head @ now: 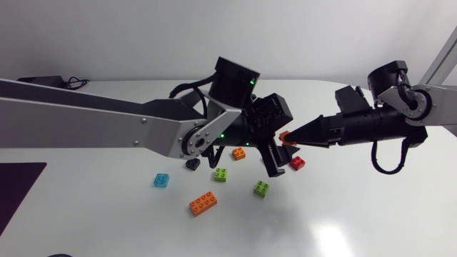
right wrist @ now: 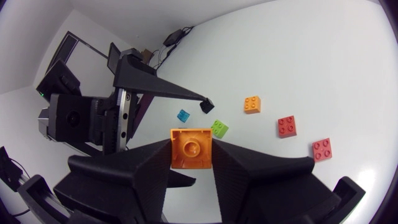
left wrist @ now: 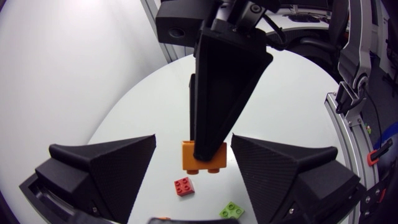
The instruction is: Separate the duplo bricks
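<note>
Eight loose items on the table (head: 371, 214), centre to lower centre of the head view: blue brick (head: 161, 180), long orange brick (head: 203, 203), green brick (head: 221, 174), second green brick (head: 261, 188), small orange brick (head: 238, 153), two red bricks, black piece. Ninth item: orange square brick (right wrist: 191, 148), pinched between the fingers of the right gripper (head: 293, 136), right of centre. Left gripper (left wrist: 194, 142): fingers spread wide, either side of that brick, not touching it.
</note>
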{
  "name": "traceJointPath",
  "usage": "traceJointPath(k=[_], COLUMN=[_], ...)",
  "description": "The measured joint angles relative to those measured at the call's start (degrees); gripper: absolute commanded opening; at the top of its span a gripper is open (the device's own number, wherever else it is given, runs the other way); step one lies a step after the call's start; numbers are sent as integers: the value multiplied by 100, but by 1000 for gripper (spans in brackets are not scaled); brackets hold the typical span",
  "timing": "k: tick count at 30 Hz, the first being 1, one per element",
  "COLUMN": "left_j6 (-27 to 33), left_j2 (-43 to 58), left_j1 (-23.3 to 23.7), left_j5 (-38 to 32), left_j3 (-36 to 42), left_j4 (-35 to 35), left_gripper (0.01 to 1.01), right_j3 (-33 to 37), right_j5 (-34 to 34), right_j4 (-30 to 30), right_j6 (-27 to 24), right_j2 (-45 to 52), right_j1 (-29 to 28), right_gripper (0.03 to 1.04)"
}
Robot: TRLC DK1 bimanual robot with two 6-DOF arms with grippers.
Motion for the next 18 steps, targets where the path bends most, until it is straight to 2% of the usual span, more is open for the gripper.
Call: traceJointPath(k=[18], left_j6=[-107], left_j2=[118], left_j1=[0], left_j5=[-59], left_j3=[37], left_j4=[254], left_gripper=[741], right_j3=[-9], right_j5=[-90], right_j4=[57], right_j6=[68], right_j2=[-116], right_j1=[-236], right_gripper=[384])
